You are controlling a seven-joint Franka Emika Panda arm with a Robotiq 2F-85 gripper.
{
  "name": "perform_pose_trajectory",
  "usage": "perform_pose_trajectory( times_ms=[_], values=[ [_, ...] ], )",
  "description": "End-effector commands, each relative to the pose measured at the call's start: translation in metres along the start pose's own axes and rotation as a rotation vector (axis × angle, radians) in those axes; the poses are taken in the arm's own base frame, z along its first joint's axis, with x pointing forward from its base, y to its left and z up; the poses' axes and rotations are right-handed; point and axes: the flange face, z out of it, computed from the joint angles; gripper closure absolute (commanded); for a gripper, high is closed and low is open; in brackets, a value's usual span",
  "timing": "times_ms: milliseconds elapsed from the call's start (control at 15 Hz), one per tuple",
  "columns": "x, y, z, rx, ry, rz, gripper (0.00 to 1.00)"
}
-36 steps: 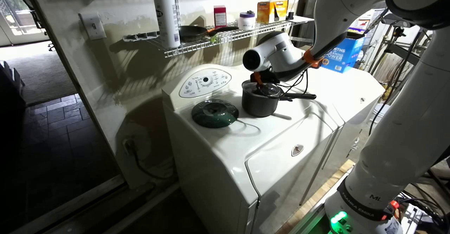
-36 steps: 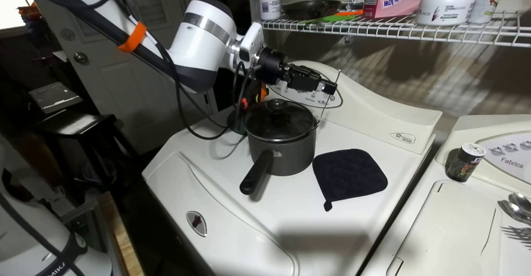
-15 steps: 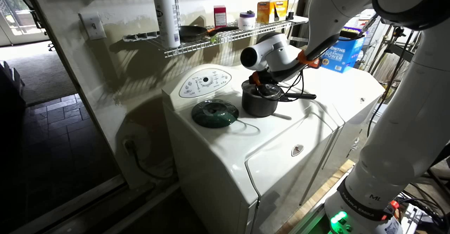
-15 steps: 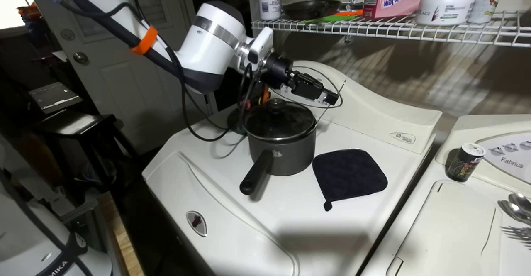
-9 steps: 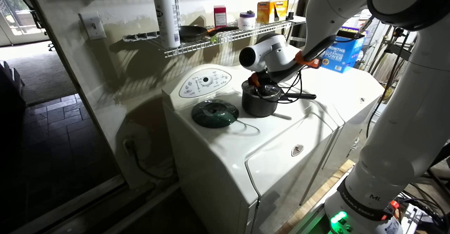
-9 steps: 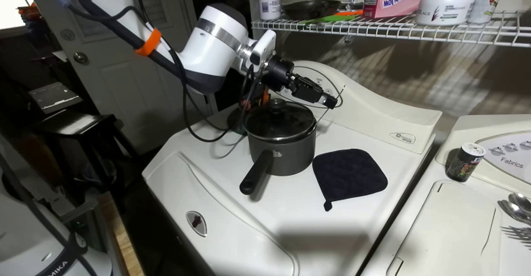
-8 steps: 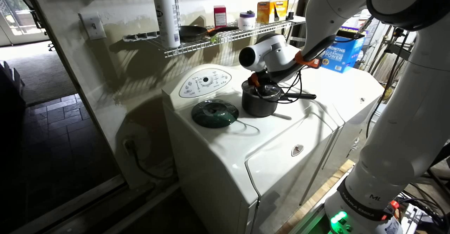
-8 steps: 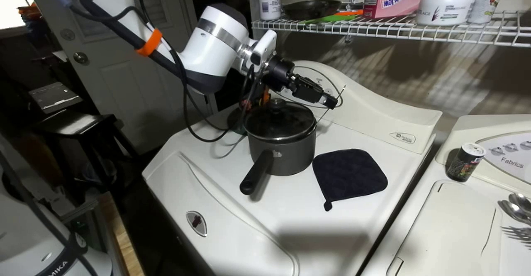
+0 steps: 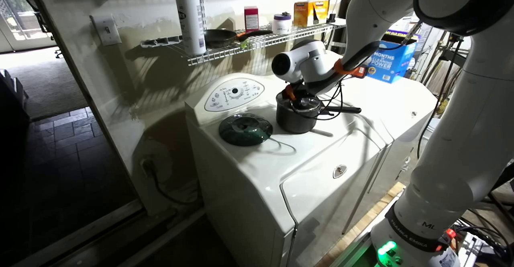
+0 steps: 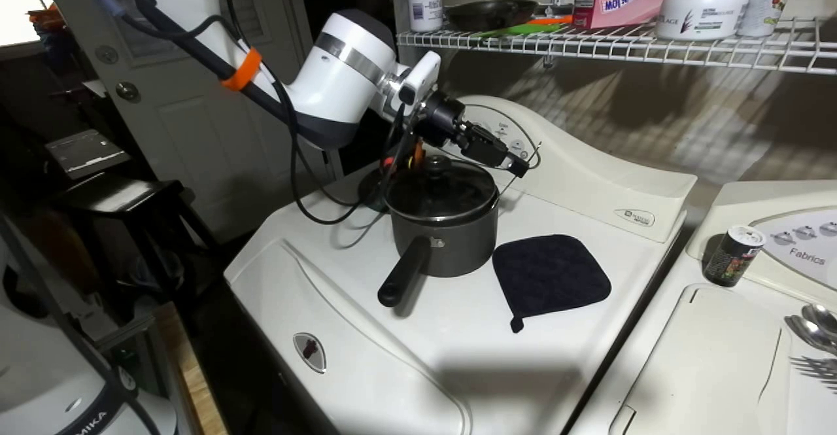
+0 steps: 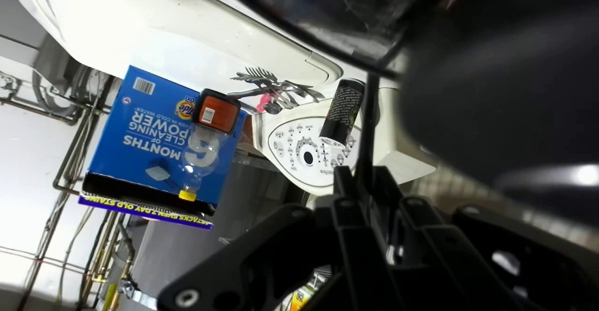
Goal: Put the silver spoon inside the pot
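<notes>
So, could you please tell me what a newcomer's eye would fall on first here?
Probably the big white arm, bent down close to the lidded pot on the white machine, its hand shut on the spoon near the pot's rim. Next might come the blue box, large in the left half of the wrist view. In an exterior view, the dark potholder beside the pot also stands out.

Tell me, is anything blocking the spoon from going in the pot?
Yes, the lid sits on the pot, over its opening. The gripper holds the spoon slanting down that way; its lower end is hidden.
</notes>
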Motion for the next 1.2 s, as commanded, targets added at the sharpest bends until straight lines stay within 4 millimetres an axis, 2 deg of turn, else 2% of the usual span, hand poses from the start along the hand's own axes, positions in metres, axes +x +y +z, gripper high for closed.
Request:
perform_pose_trajectory(
  times_ms=[0,1133],
  values=[
    [0.002,-0.008,0.007,0.005,-0.037,-0.012,0.96],
    [0.010,-0.005,0.018,-0.010,-0.143,-0.027,0.96]
  ],
)
